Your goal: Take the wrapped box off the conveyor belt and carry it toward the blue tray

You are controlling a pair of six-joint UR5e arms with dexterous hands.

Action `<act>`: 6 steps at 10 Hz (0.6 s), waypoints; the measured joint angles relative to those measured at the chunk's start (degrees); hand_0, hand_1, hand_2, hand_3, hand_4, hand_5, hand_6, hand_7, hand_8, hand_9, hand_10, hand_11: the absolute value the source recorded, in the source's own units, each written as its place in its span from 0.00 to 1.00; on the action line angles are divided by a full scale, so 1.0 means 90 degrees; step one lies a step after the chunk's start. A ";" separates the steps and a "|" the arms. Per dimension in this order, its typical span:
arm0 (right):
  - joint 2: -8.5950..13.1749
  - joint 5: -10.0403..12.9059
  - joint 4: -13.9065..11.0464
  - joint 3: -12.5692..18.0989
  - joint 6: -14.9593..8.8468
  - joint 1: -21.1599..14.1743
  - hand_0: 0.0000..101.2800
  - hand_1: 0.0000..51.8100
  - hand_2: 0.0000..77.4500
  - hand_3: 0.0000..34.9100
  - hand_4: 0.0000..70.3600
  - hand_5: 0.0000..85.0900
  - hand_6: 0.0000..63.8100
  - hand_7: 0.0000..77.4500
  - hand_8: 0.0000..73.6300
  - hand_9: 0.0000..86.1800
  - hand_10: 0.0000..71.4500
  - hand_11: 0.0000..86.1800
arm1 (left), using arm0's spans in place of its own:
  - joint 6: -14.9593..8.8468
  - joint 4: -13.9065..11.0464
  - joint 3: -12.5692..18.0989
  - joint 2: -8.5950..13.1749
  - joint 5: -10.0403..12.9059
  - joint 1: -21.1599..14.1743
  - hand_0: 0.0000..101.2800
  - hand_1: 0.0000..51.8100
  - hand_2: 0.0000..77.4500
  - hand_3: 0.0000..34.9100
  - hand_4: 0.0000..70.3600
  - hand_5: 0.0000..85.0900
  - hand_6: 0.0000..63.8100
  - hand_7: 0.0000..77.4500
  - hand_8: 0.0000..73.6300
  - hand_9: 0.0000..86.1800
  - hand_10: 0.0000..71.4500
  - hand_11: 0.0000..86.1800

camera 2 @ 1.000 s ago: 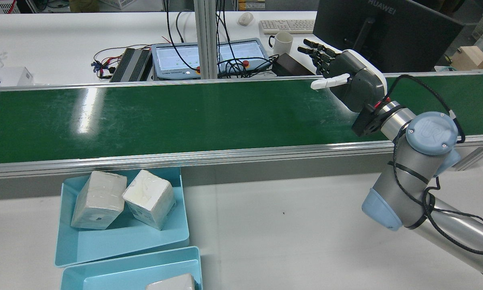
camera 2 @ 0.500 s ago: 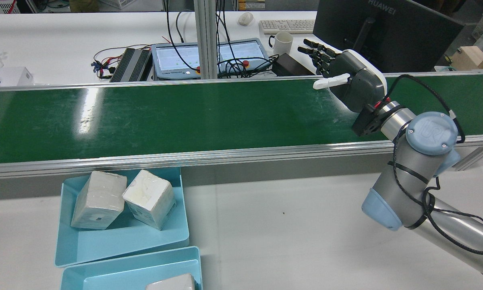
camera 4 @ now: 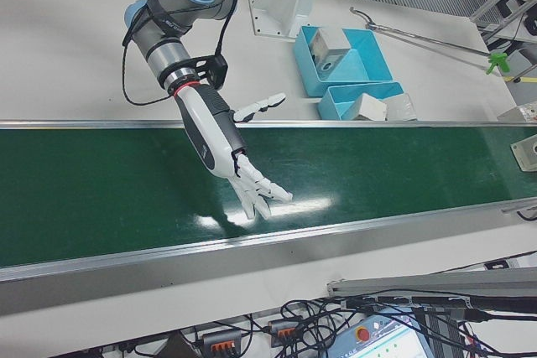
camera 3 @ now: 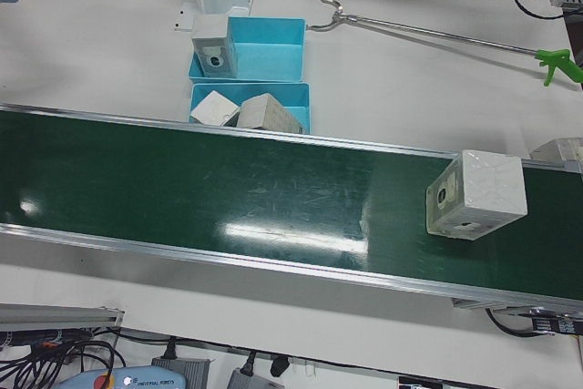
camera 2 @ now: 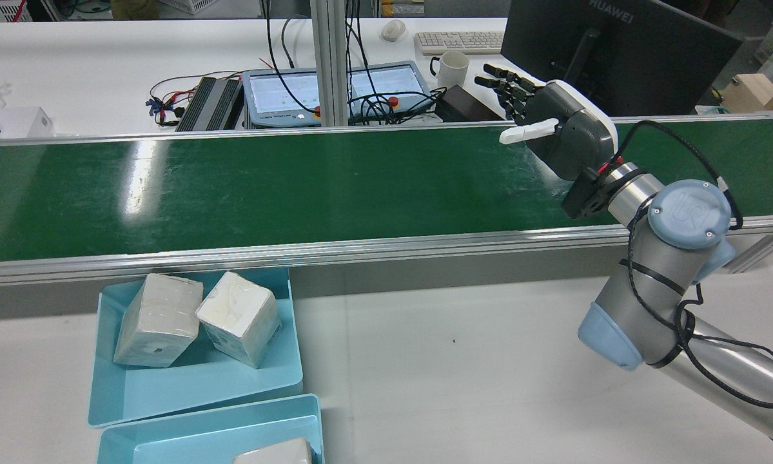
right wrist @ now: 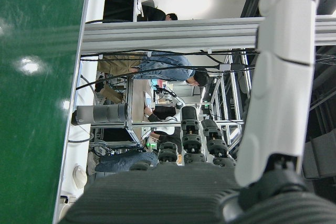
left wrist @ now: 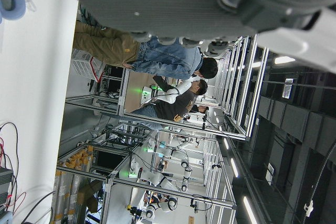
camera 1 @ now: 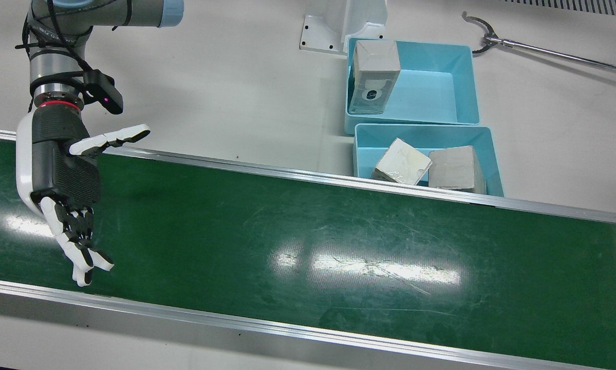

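Left-front view alone shows the whole wrapped box [camera 3: 477,194], a pale film-covered cube resting on the scuffed green conveyor belt [camera 3: 228,189], far from the blue tray [camera 3: 278,97]. Rear view shows the right hand [camera 2: 557,125] hovering empty over the belt, fingers spread, barely shifted from half a second before. Only the left hand's grey underside [left wrist: 173,3] appears, so its state cannot be told.

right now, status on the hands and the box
Right hand open, above the belt, holding nothing. Left hand out of frame. Wrapped box far down the belt, untouched. Belt between them bare.
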 joint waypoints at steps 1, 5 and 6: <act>0.0000 0.0002 0.0000 0.0000 -0.0001 -0.0002 0.46 0.22 0.08 0.02 0.15 0.13 0.09 0.22 0.04 0.06 0.00 0.01 | 0.0000 0.0000 0.0000 0.0000 0.0000 0.0000 0.00 0.00 0.01 0.00 0.01 0.01 0.01 0.01 0.01 0.01 0.00 0.01; 0.0001 0.0004 0.0000 -0.0016 -0.0007 -0.0021 0.46 0.21 0.08 0.00 0.15 0.13 0.10 0.23 0.07 0.07 0.00 0.01 | 0.0000 0.0000 0.0000 0.0000 0.0000 0.0000 0.00 0.00 0.01 0.00 0.01 0.01 0.01 0.01 0.01 0.00 0.01 0.01; 0.0001 0.0004 0.0000 -0.0021 -0.0010 -0.0023 0.46 0.22 0.09 0.00 0.15 0.13 0.10 0.23 0.07 0.07 0.00 0.01 | 0.0000 0.0000 0.0000 0.0000 0.0000 0.0000 0.00 0.00 0.01 0.00 0.01 0.01 0.00 0.01 0.01 0.00 0.01 0.00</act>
